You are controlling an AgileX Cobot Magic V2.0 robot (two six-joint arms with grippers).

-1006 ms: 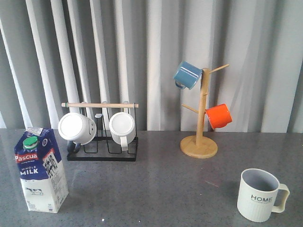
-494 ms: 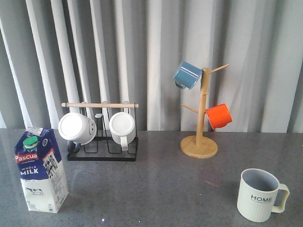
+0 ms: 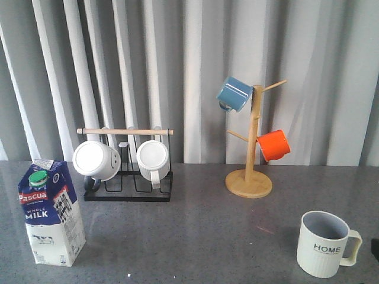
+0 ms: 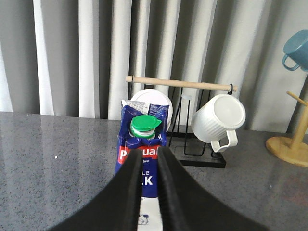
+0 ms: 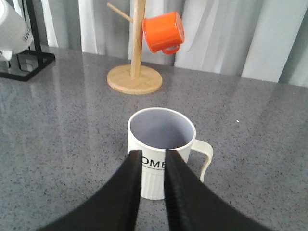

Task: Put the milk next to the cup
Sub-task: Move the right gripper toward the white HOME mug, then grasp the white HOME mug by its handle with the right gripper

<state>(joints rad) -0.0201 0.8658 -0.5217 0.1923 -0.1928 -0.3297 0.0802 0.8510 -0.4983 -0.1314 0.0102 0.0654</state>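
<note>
The milk (image 3: 50, 213), a blue-and-white carton with a green cap, stands upright at the front left of the grey table. The cup (image 3: 323, 244), a cream ribbed mug marked "HOME", stands at the front right with its handle to the right, far from the milk. My left gripper (image 4: 150, 153) points toward the milk (image 4: 142, 139) but is still well short of it, its fingers nearly together and holding nothing. My right gripper (image 5: 154, 154) is close in front of the cup (image 5: 159, 129), also nearly together and empty.
A black wire rack (image 3: 127, 192) with two white mugs stands behind the milk. A wooden mug tree (image 3: 251, 148) with a blue mug (image 3: 234, 93) and an orange mug (image 3: 273, 145) stands at the back right. Grey curtains hang behind. A dark part (image 3: 375, 248) shows at the front view's right edge.
A small dark part has come into the front view at the right edge, beside the cup. The milk and the cup have not moved.
</note>
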